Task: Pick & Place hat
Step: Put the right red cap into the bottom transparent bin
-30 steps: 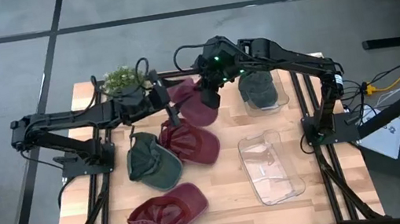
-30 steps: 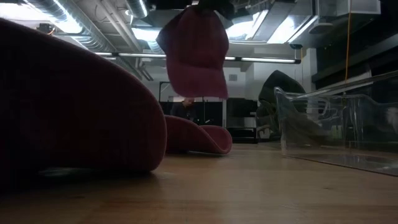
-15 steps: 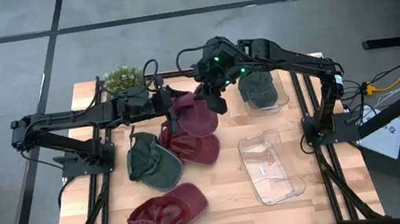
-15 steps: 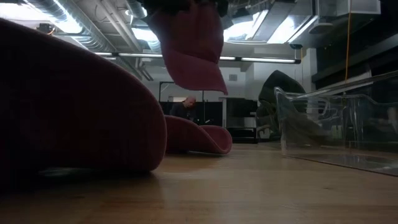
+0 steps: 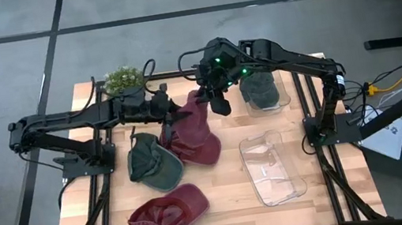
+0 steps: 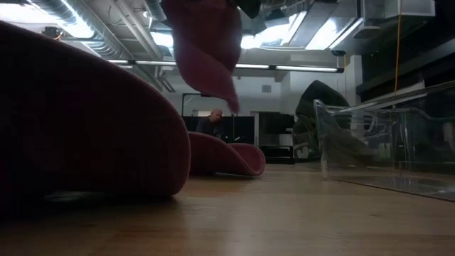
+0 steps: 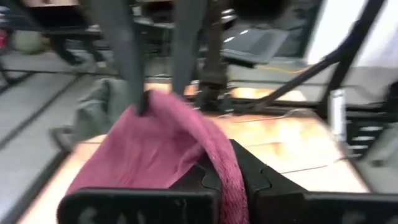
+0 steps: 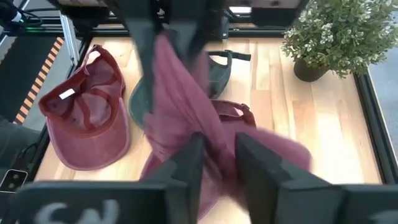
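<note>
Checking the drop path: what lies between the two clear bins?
High view: bare table wood separates the empty clear bin from the bin holding a green hat.

Wooden desk [image 5: 229, 196]. On it: green cap [image 5: 151, 161], maroon cap [image 5: 200, 146] beside it, another maroon cap [image 5: 170, 213] near front edge, potted plant [image 5: 123, 80], two clear bins [image 5: 273, 167].
</note>
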Robot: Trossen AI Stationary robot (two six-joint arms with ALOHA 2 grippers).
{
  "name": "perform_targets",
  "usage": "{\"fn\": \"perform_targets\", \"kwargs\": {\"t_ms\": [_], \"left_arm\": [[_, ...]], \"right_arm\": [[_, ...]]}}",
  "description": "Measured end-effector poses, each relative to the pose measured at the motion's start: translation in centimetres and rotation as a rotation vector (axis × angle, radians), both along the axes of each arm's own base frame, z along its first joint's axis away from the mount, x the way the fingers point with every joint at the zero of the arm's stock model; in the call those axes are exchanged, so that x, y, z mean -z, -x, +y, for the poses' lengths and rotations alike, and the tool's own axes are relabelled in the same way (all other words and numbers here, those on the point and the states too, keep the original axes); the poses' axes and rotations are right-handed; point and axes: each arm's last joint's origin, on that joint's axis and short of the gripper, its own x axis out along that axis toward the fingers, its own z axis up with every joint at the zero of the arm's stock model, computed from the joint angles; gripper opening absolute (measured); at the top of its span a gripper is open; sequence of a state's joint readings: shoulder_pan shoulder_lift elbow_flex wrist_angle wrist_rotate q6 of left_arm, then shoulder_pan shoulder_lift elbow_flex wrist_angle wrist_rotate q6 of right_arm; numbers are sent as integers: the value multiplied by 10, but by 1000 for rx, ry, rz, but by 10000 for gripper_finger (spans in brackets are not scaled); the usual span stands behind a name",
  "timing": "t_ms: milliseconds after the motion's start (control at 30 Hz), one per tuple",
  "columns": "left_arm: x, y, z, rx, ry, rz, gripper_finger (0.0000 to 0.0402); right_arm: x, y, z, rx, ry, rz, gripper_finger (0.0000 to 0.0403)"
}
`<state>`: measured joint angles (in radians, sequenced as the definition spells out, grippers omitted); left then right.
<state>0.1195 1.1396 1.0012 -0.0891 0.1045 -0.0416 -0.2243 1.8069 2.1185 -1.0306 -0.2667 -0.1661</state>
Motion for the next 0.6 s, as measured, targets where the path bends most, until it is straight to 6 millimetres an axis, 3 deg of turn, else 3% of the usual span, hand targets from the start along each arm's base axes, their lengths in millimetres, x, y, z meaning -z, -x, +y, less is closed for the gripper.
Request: {"fn": "perform_targets", "kwargs": {"t_ms": [200, 333, 467, 600], "left_arm": [[-10, 12, 4, 139, 176, -37, 3], [-20, 24, 8, 162, 189, -86, 3], [-31, 38, 11, 33, 69, -147, 3], [-40, 49, 15, -174, -98, -192, 3]], "right_arm": [[-1, 3, -7, -2, -23, -6, 173], [-7, 10, -14, -36, -147, -33, 220], [-14, 20, -18, -77, -277, -55, 251], [-20, 28, -22, -2, -263, -59, 267]]}}
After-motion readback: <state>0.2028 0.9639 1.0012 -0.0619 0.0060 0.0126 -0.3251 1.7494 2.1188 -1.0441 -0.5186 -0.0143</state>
